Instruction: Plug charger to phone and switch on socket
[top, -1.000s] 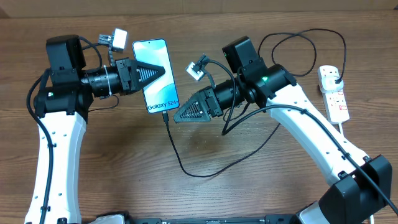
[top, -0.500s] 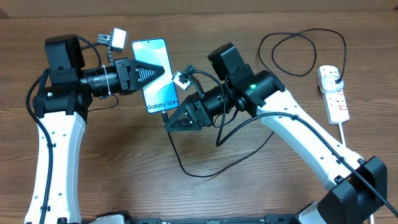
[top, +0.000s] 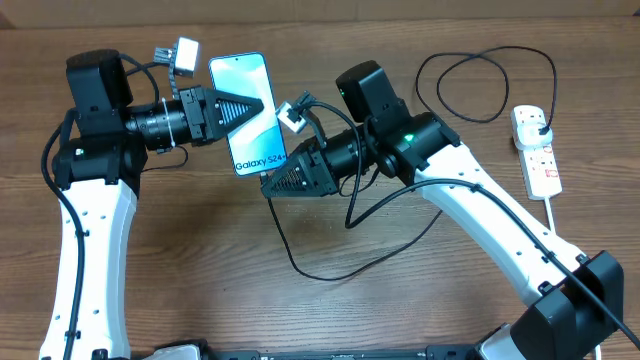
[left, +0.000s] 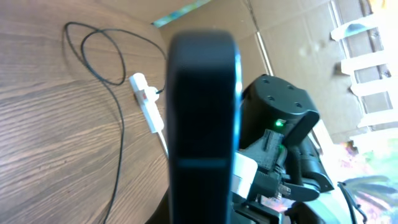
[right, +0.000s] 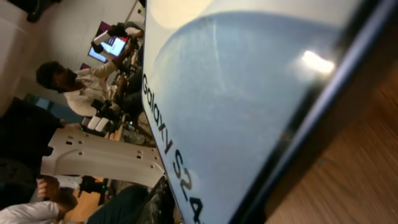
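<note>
My left gripper (top: 262, 107) is shut on the phone (top: 247, 115) and holds it over the table, its light blue screen up and the "Galaxy" end toward the front. The left wrist view shows the phone's dark edge (left: 202, 124). My right gripper (top: 267, 188) has its tips at the phone's lower end, where the charger (top: 300, 268) leaves as a thin black cable; the connector is hidden under them, and the jaws are nearly shut and still closing. The screen (right: 236, 93) fills about half of the right wrist view. The white socket (top: 536, 150) lies at the far right with the charger's plug in it.
The black cable sags in a loop across the middle of the table (top: 400, 240) and coils at the back right (top: 480, 85). The socket's thick white cord (top: 560, 215) trails toward the front right. The left wrist view also shows the socket (left: 146, 102) and the right arm (left: 280, 118).
My right gripper has moved left and slightly back, up to the phone's lower end. The left gripper has shifted the phone a little toward the back.
</note>
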